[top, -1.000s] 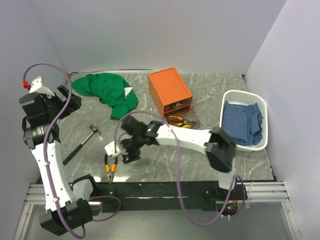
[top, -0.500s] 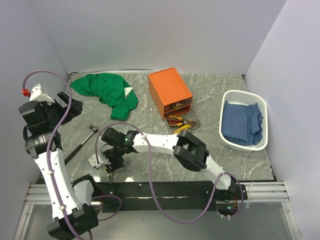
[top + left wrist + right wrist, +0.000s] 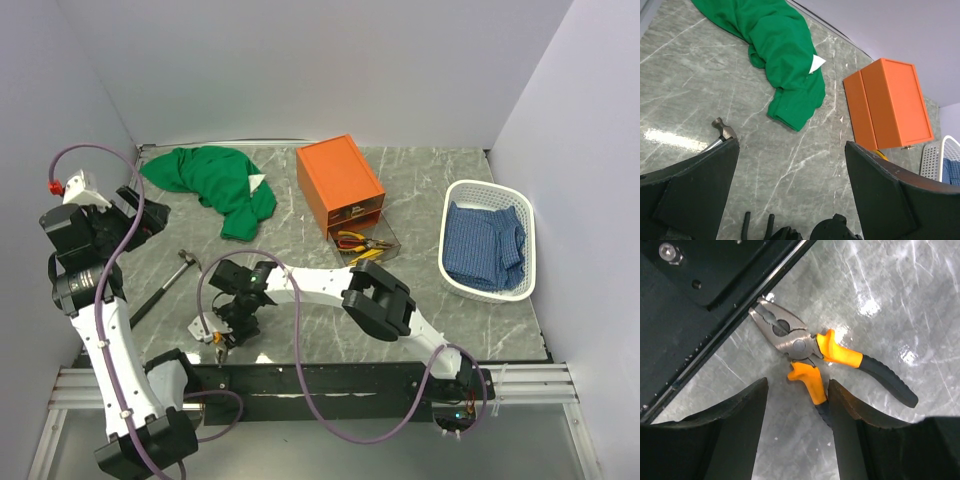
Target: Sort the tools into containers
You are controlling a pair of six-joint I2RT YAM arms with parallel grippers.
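Observation:
Orange-and-black pliers (image 3: 805, 347) lie open on the table by its black front edge; they also show in the top view (image 3: 218, 347). My right gripper (image 3: 797, 385) is open just above them, with one orange handle between its fingers; in the top view it (image 3: 228, 328) reaches far left. My left gripper (image 3: 792, 145) is open and empty, held high over the table's left side (image 3: 148, 214). A black-handled hammer (image 3: 163, 286) lies below it, its head showing in the left wrist view (image 3: 723, 131). The orange box (image 3: 338, 182) has an open clear drawer (image 3: 385, 243) holding yellow-handled pliers (image 3: 356, 240).
A green cloth (image 3: 215, 185) lies at the back left, also in the left wrist view (image 3: 785, 60). A white basket (image 3: 520, 200) with a blue cloth stands at the right. The black base rail (image 3: 705, 305) runs right beside the pliers' jaws.
My right gripper has swung left and toward the near edge, coming down over the orange-black pliers. The left arm has barely shifted.

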